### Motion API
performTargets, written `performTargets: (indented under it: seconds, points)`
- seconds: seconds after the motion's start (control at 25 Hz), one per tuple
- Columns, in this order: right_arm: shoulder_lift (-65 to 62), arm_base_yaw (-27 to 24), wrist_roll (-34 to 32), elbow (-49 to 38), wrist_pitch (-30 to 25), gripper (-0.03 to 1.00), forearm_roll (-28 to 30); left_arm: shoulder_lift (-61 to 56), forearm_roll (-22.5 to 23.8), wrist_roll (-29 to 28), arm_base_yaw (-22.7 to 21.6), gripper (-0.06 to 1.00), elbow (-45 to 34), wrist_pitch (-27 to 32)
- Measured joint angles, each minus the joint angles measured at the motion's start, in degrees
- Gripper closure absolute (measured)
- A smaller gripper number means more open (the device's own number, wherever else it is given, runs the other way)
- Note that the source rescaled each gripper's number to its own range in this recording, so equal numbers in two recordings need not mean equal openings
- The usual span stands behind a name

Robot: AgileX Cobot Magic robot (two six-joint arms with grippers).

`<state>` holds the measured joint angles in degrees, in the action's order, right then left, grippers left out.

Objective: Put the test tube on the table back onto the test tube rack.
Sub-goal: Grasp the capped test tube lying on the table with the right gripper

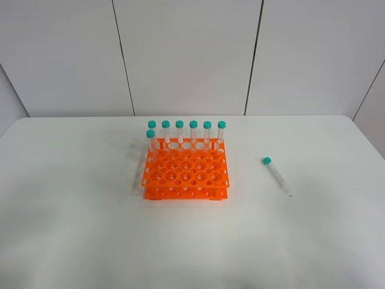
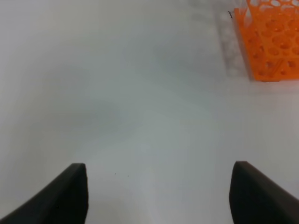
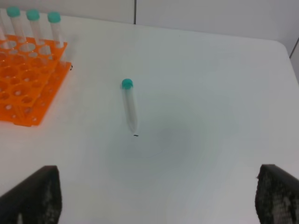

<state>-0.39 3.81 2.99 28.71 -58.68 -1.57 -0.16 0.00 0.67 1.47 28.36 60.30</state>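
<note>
The test tube [image 1: 277, 176] is lying flat on the table [image 1: 72, 198], between the rack [image 1: 186, 192] and the right edge, well apart from the rack. Its teal cap is pointing toward the far edge and its pointed tip toward the near edge, slanting a little to the right.

The rack is sitting about midway between the left and right edges, closer to the far edge than the near one. Seven other tubes [image 1: 193, 132] are standing upright in it. Six are lining its far row, and one is standing in the next row at the left end.

The left gripper [image 2: 160, 164] is hanging released over bare table, its fingers [image 2: 70, 196] spread wide and gripping nothing. The right gripper [image 3: 159, 168] is likewise spread wide and gripping nothing, with the test tube lying ahead of its fingers [image 3: 37, 196] and apart from them.
</note>
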Motion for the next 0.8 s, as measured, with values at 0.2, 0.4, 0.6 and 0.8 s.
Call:
performTargets:
  seconds: [0.2,0.4,0.6,0.8]
  points:
    - [0.00,0.00,0.00,0.00,0.00,0.06,0.00,0.00,0.00,0.00,0.00,-0.04,0.00,0.00]
    - [0.59,0.00,0.00,0.59,0.85,0.06,0.00,0.00,0.00,0.00,0.00,-0.04,0.00,0.00]
    - [12.91,0.00,0.00,6.59,3.35,0.03,0.00,0.00,0.00,0.00,0.00,-0.04,0.00,0.00]
    - [32.55,0.00,-0.43,15.30,4.70,-0.03,0.00,0.00,0.00,0.00,0.00,-0.04,0.00,0.00]
